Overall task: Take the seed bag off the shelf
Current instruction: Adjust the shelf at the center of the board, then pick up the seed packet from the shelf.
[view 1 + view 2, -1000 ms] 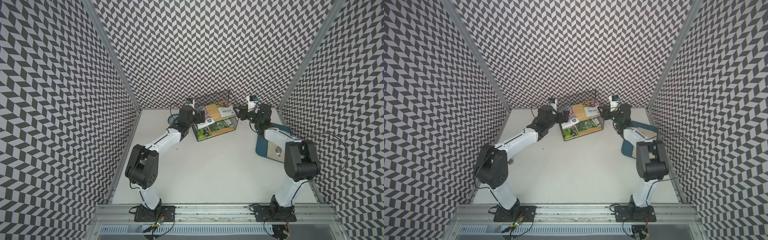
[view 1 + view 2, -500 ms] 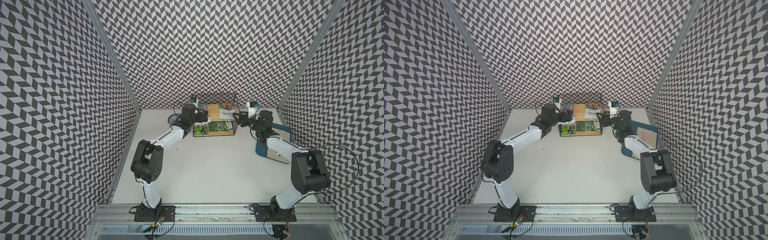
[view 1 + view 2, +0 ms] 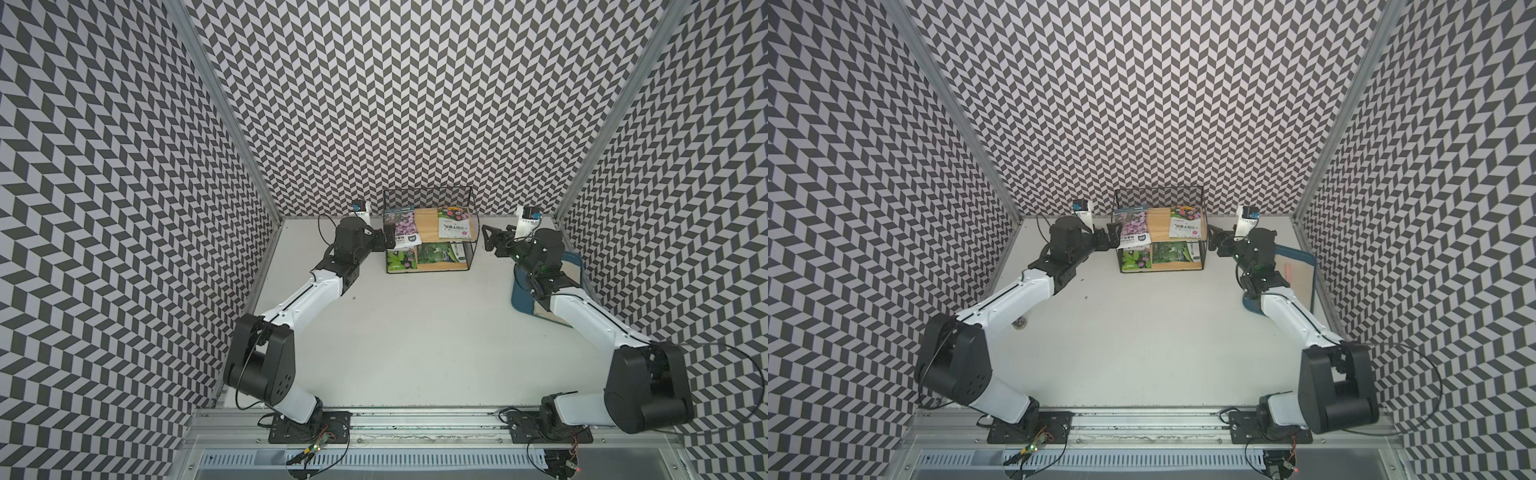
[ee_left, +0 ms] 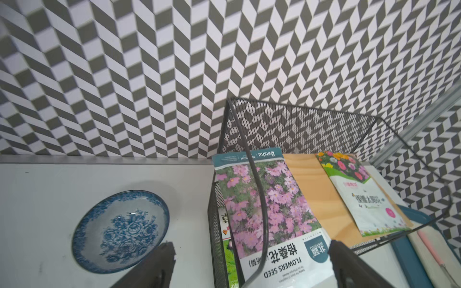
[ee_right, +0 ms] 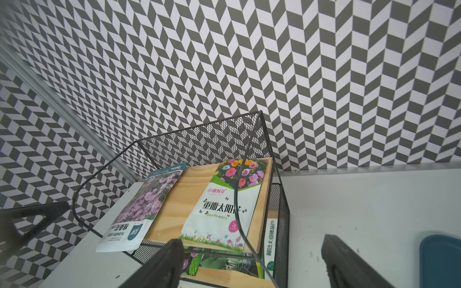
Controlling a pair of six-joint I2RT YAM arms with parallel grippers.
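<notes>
Non-task stuff here: a blue-and-white floral dish (image 4: pixel 119 232) sits on the white tabletop (image 3: pixel 415 332), near the back wall. Across the table there's a teal tray (image 3: pixel 521 293) with a pale board (image 3: pixel 1298 278) lying in it, and some thin pink thing (image 3: pixel 1288 272) on the board. Grey-and-white chevron wallpaper (image 3: pixel 374 104) all round.

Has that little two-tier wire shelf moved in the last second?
Yes. The black wire shelf with wooden boards turned clockwise, from askew to square with the chevron back wall.
</notes>
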